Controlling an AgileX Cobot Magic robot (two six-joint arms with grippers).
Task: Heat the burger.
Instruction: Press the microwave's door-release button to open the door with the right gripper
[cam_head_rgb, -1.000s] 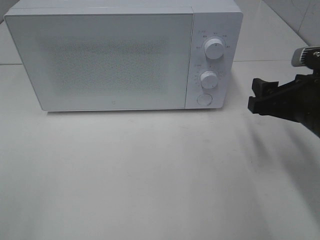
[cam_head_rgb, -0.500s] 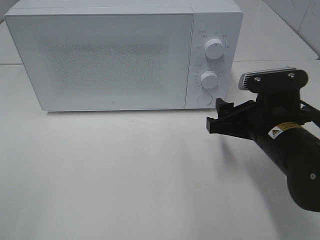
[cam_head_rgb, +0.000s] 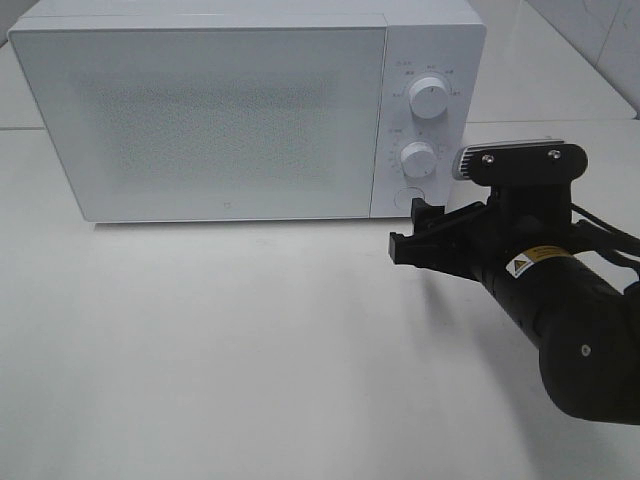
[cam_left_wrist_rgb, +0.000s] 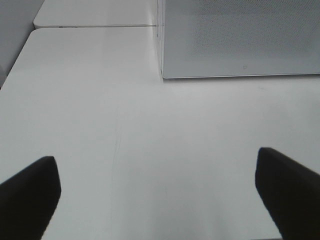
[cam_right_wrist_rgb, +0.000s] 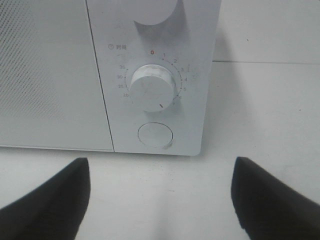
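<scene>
Microwave (cam_head_rgb: 240, 110) stands on the white table (cam_head_rgb: 250, 350), filling its 10 to 1 o'clock stretch, with the door (cam_head_rgb: 210, 120) shut. The door's frosted front hides the inside, so I cannot tell where the burger is.

Two knobs sit on the panel at 3 o'clock of the door, the upper knob (cam_head_rgb: 430, 100) above the lower knob (cam_head_rgb: 418, 158), and a round button (cam_head_rgb: 407, 198) lies at 6 o'clock of the lower one. On the right wrist view the lower knob's red mark points to about 5 o'clock on its dial.

Right gripper (cam_head_rgb: 410, 228) hangs just before the button, at the table's 3 o'clock, its jaws wide apart and holding nothing. Left gripper (cam_left_wrist_rgb: 155, 160) appears only in its wrist view, jaws wide apart over bare table and holding nothing, with the microwave's corner ahead at 1 o'clock.
</scene>
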